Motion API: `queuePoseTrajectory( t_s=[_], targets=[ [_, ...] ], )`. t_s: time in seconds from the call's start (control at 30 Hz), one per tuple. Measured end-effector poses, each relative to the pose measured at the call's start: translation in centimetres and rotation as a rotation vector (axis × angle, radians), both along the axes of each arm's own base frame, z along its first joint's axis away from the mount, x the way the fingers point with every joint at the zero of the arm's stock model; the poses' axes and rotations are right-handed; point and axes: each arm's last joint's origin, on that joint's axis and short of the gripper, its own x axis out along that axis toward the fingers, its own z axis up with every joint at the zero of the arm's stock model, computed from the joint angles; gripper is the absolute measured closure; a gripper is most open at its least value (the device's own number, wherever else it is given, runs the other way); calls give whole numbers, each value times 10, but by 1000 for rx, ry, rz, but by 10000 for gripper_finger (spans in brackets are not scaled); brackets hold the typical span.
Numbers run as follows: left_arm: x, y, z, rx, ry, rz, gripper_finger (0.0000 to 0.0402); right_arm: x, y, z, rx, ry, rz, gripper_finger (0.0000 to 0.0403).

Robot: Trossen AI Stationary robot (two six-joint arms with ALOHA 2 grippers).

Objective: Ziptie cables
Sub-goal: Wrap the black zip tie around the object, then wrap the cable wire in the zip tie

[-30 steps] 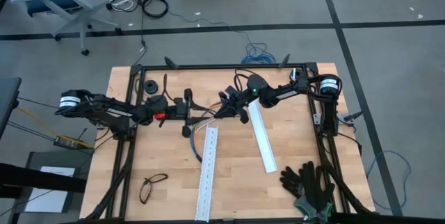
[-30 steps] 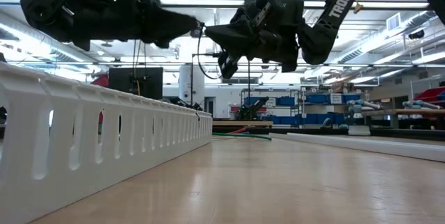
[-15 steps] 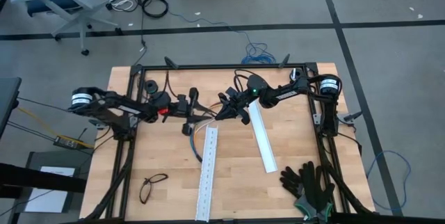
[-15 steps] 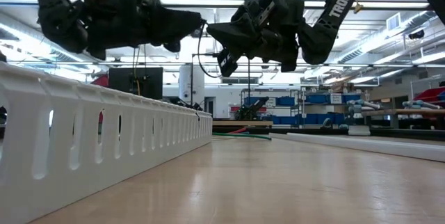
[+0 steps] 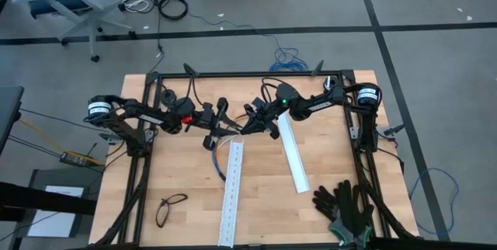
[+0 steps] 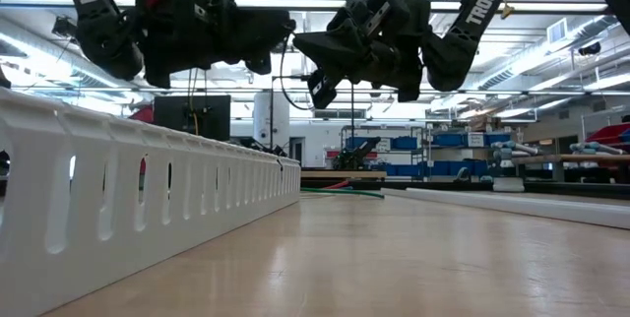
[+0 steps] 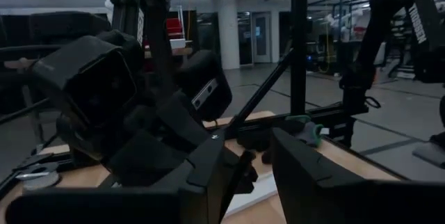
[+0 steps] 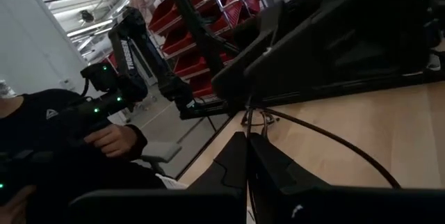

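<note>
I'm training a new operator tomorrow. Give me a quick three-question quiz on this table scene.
1. True or false: the gloves lie on top of the white rails.
2. How many white rails are on the table?
3. The right claw is: A) wide open, B) shut, C) out of sight.

Key: 1 false; 2 two; 3 B.
</note>
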Motion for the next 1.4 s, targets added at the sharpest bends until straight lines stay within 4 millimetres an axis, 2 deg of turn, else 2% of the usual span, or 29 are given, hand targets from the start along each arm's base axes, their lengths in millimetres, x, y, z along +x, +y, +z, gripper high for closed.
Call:
queuePoseTrajectory(
  t_s=[0.27,0.47,0.53,0.9,1.13,1.4],
  targets=[
    [-1,4,0,-17,5,-4,324,0,0,0,-1,0,5,403],
    [-1,4,-2,10,15,0,388,0,0,0,-1,0,5,403],
    [-1,4,-3,22,23,3,397,0,0,0,0,2,5,403],
    [-1,5,-3,-2,31,19,401,-2,-7,-3,28,42,-13,398],
    [-2,4,-7,-59,71,11,401,-4,-16,-16,23,151,-38,362],
    [-5,4,-13,-108,111,46,401,-6,-22,-18,8,154,-57,331]
  ],
)
